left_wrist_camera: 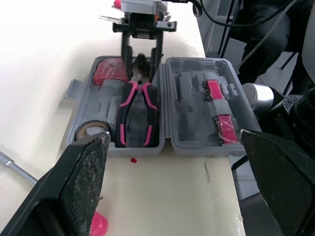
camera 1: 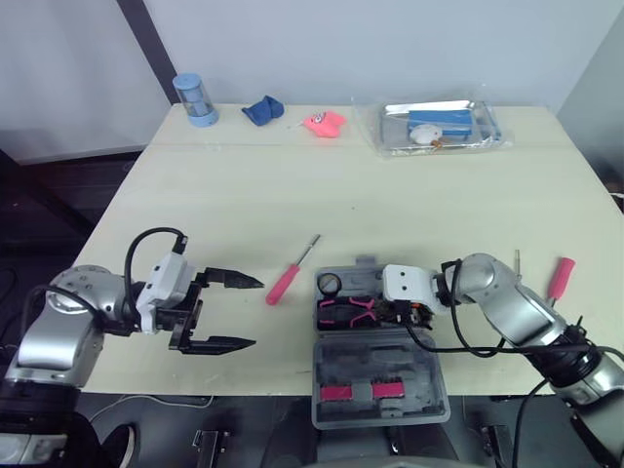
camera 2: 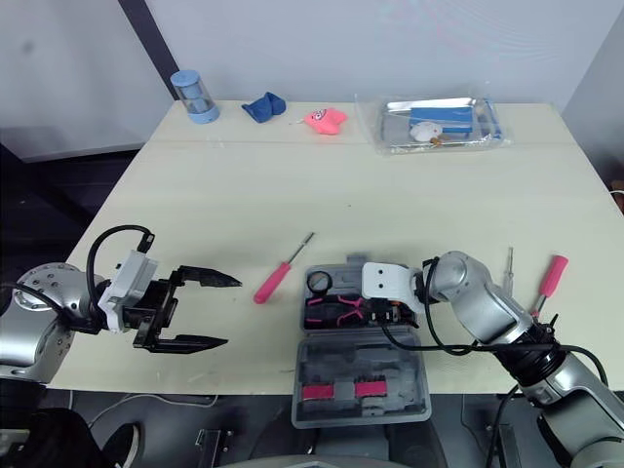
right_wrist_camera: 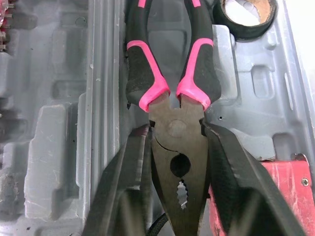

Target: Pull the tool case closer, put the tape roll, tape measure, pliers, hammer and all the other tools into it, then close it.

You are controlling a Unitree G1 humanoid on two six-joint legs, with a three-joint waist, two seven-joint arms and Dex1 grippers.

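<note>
The grey tool case (camera 1: 429,388) lies open at the table's front edge, its lid toward me. In its base sit pink-handled pliers (left_wrist_camera: 138,113), a tape roll (left_wrist_camera: 91,129) and a red tape measure (left_wrist_camera: 110,70). My right gripper (camera 1: 413,312) reaches into the base. Its fingers (right_wrist_camera: 236,167) press both sides of the pliers' head (right_wrist_camera: 177,147). My left gripper (camera 1: 255,313) hovers open and empty left of the case. A pink screwdriver (camera 1: 291,271) rests between that gripper and the case. Right of the case lie another pink-handled screwdriver (camera 1: 560,276) and a thin metal tool (camera 1: 517,258).
Along the far edge stand a blue cylinder (camera 1: 195,99), a blue cloth (camera 1: 261,109), a pink item (camera 1: 324,122) and a clear bag holding a metal tray (camera 1: 439,125). The case lid overhangs the table's front edge.
</note>
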